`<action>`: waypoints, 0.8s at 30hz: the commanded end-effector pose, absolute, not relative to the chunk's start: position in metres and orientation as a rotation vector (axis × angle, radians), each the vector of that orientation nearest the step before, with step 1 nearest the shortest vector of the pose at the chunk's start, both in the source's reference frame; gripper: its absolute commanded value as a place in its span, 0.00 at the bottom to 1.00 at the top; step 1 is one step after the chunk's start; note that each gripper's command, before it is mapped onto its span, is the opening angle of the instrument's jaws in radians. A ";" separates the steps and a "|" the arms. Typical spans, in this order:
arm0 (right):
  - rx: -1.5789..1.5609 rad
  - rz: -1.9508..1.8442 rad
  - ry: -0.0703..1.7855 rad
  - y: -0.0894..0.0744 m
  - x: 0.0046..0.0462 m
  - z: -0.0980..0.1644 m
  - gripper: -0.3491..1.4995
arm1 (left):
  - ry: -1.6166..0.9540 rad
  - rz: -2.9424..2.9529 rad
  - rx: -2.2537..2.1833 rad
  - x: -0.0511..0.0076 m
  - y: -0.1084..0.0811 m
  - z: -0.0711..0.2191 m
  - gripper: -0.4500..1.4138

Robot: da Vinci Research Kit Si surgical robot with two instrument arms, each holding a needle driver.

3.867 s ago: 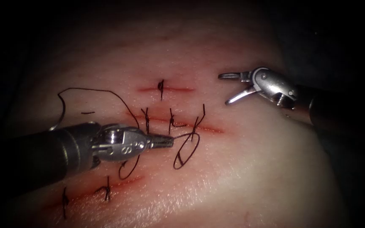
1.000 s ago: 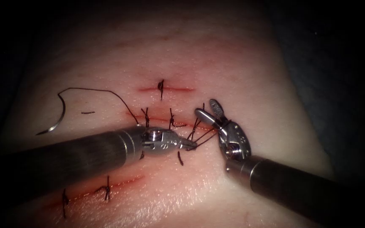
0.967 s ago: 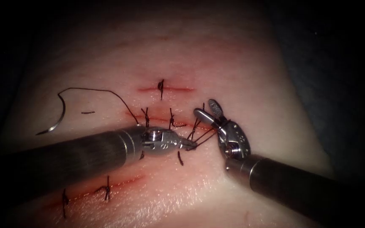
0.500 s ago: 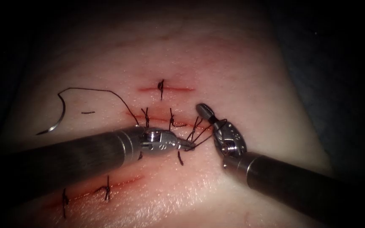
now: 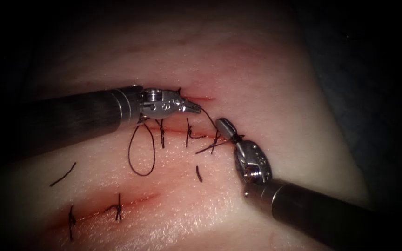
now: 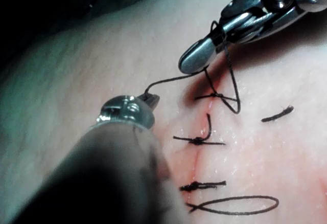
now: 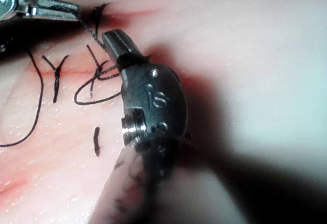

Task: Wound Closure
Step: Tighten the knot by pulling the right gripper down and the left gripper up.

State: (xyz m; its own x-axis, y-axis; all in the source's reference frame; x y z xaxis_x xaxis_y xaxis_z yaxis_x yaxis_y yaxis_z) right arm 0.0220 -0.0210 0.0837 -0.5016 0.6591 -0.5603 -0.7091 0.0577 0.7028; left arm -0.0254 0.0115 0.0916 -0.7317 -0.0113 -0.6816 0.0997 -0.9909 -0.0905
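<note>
My left tool [image 5: 195, 109] is above the middle cut [image 5: 182, 132] of the tissue, its jaws shut on the thread [image 5: 208, 117]. That strand runs a short way down and right to my right tool [image 5: 223, 125], whose jaws are shut on it over the rightmost stitch [image 5: 214, 143]. In the left wrist view the thread [image 6: 171, 81] links my left jaws [image 6: 152, 99] to the right tool [image 6: 196, 60], with a turn around that tool. The right wrist view has the right jaws [image 7: 116, 42] gripping thread beside a small loop [image 7: 94, 93]. Neither tool holds the needle.
A slack thread loop [image 5: 140, 153] lies below the left shaft [image 5: 80, 116]. Two cut thread ends [image 5: 63, 174] [image 5: 198, 173] lie loose on the tissue. A stitched lower cut [image 5: 117, 207] and a short upper cut [image 5: 201, 98] flank the middle one.
My left tool has moved up from below the middle cut to above it, drawing the thread along. Its shaft now covers where the needle lay. The right tool's jaws have shut.
</note>
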 end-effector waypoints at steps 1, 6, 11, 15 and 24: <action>-0.056 1.635 1.291 -0.021 0.0229 0.084 0.00 | 0.186 -2.868 1.125 -0.0259 0.013 0.093 0.00; -0.077 1.562 1.320 -0.023 0.0233 0.085 0.00 | 0.193 -2.920 1.117 -0.0273 0.017 0.096 0.00; -0.073 1.523 1.329 -0.024 0.0240 0.086 0.00 | 0.113 -3.015 1.192 -0.0288 0.023 0.099 0.00; -0.067 1.515 1.319 -0.025 0.0242 0.087 0.00 | 0.009 -3.069 1.275 -0.0287 0.030 0.101 0.00; -0.061 1.503 1.303 -0.026 0.0244 0.086 0.00 | -0.124 -3.089 1.328 -0.0283 0.035 0.102 0.00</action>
State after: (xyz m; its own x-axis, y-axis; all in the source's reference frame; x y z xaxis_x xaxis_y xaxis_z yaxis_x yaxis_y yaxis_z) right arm 0.0236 -0.0259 0.0857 -0.4029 0.6622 -0.6317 -0.7205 0.1962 0.6652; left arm -0.0278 0.0343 0.1025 -0.6687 0.1746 -0.7228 -0.2361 -0.9716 -0.0162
